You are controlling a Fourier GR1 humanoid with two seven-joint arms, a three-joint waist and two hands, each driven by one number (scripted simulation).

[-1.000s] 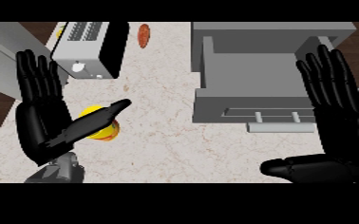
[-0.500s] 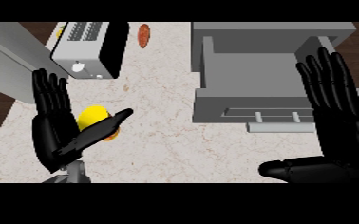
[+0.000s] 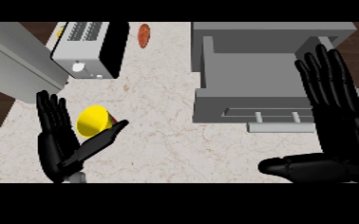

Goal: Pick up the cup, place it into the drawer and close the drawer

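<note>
Two hands: both are black and both come in from the near edge of the counter (image 3: pixel 168 137), one at each side.
Left hand (image 3: pixel 60 144): it is at the near left, palm turned toward the middle, fingers straight and spread, pointing to the far side; the thumb sticks out to the right. It grasps nothing.
Right hand (image 3: pixel 333 118): it is at the near right, fingers straight and released, standing up over the right part of the drawer; its thumb lies flat and points to the left. It holds nothing.
Cup (image 3: pixel 93 121): yellow, standing upright on the counter at the near left. It is in the gap between the fingers and the thumb of the left hand. Whether the thumb touches it, I cannot tell. It is not in the drawer.
Drawer (image 3: pixel 245 76): grey, pulled open, on the right half of the scene, well apart from the cup. Its front panel with a pale handle (image 3: pixel 280 126) is on the near side.
Toaster (image 3: pixel 91 47): grey and black box at the far left, with slots on top and a white knob on its near face.
Small red thing (image 3: pixel 144 35): oval, on the counter at the far side, between the toaster and the drawer.
Counter top: pale stone with thin veins.
</note>
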